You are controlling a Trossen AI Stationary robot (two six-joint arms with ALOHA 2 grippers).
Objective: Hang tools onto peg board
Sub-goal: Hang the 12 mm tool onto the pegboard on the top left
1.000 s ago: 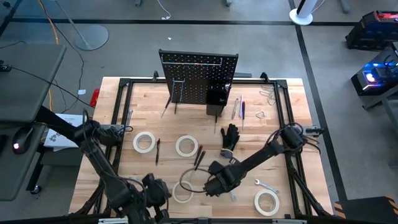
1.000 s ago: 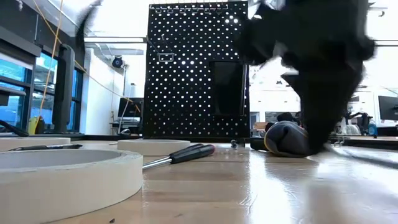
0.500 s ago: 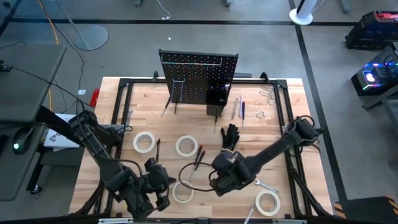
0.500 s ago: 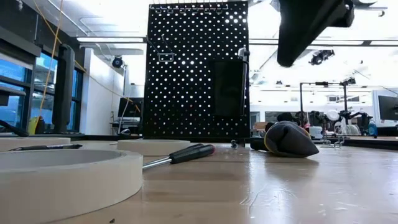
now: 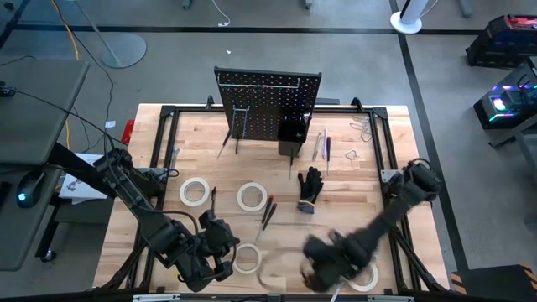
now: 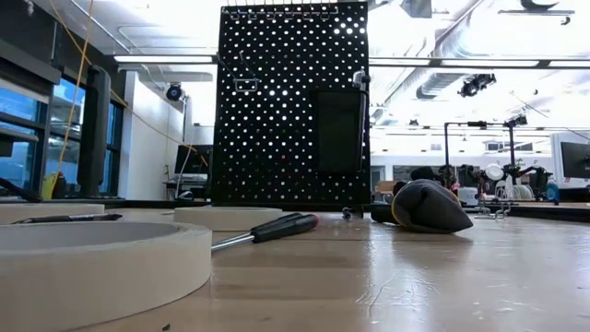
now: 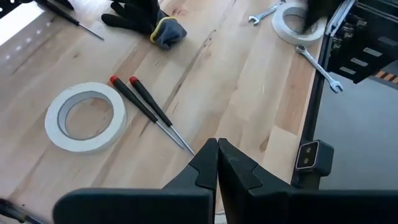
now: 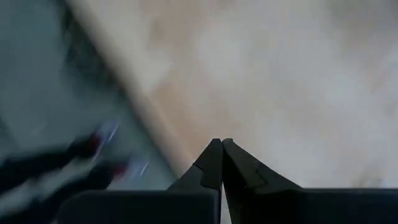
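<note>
The black peg board stands upright at the table's far edge, with a small black bin on it. White tape rolls lie flat on the wood. Two red-capped screwdrivers and a black glove lie mid-table. A wrench lies by the near right tape roll. My left gripper hovers shut above the near left area. My right gripper, blurred in the high view, is shut above the table's near edge.
A black metal frame runs around the wooden table top. Slim tools and wire hooks lie at the far right beside the peg board. In the low view the peg board, a tape roll and the glove show, but no gripper.
My right gripper has risen from the table's middle, left the low view upward, and swung toward the near edge, close to the near right tape roll. My left gripper has shifted a little up and toward the table's far side. One wrench has moved to the near edge, beside that roll; the other tools lie as before.
</note>
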